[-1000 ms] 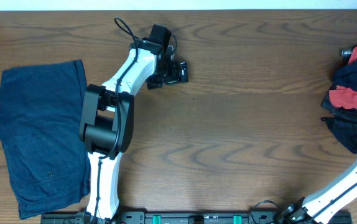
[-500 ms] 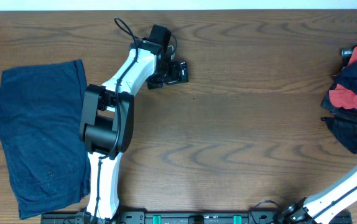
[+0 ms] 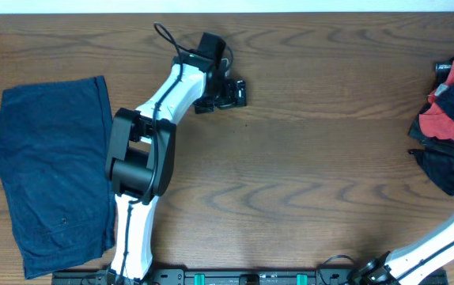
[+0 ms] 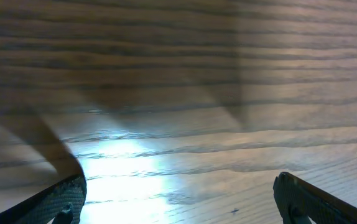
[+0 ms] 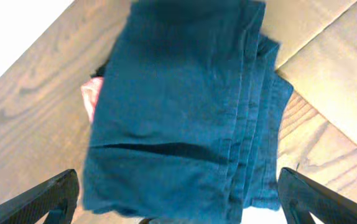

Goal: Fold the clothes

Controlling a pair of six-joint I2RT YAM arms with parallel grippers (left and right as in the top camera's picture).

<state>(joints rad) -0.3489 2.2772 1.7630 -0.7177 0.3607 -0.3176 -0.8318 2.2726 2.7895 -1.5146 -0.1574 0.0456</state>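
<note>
Wood-grain table [image 4: 228,74] with bright glare — dark fingers [image 4: 60,199] wide apart at bottom corners

From above, the right arm [image 3: 436,236] is cut by the lower right corner: only 1 white link shows, and the right gripper [image 5: 178,183] lies outside that view. The pile of clothes [image 3: 448,119] runs off the right edge, its separate pieces impossible to count. The left gripper [image 3: 239,93] is too small and dark there to read its jaws. Each wrist view catches just the tips of 2 fingers [image 4: 63,198] at its bottom corners. The folded navy cloth [image 5: 185,106] is blurry, clipped by the top edge, and hides most of a red piece [image 5: 90,93].
</note>
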